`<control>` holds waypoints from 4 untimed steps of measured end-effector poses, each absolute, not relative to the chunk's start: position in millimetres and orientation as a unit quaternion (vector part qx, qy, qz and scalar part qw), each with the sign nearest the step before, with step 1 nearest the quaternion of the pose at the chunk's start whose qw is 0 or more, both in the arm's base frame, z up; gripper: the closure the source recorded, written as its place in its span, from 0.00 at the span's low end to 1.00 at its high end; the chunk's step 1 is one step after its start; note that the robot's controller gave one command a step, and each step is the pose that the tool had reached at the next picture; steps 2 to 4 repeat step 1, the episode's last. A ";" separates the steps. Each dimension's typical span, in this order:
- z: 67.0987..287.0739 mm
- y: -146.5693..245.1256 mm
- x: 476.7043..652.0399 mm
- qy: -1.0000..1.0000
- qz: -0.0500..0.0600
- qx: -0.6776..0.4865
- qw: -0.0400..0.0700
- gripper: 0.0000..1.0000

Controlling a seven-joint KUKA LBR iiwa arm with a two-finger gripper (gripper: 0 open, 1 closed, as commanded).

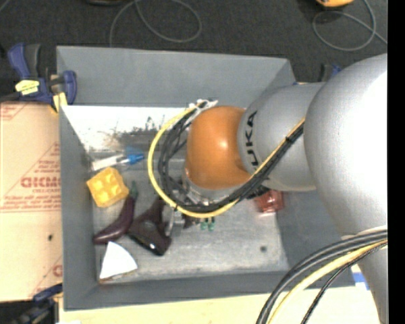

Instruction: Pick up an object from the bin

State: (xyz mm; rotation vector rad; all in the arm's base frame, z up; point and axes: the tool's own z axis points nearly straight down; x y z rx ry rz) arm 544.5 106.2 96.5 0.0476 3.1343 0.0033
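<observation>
at the lower left of the bin (189,79), we see the gripper (171,216) low over a maroon lump (150,235), beside a purple aubergine (119,223) and white wedge (117,260); whether it is apart or together, we cannot tell.

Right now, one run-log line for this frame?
end effector: low in bin | next to: dark maroon object | nearby: purple eggplant, yellow block, white wedge

Matt grey metal bin (189,79); glossy orange cover (216,147); yellow plastic block (108,186)
</observation>
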 end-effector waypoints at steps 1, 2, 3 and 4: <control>200.0 106.3 551.6 1.000 0.002 0.024 0.005 1.00; 200.0 106.3 551.6 1.000 0.002 0.024 0.005 1.00; 200.0 106.3 551.6 1.000 0.002 0.024 0.005 1.00; 200.0 106.3 551.6 1.000 0.002 0.024 0.005 1.00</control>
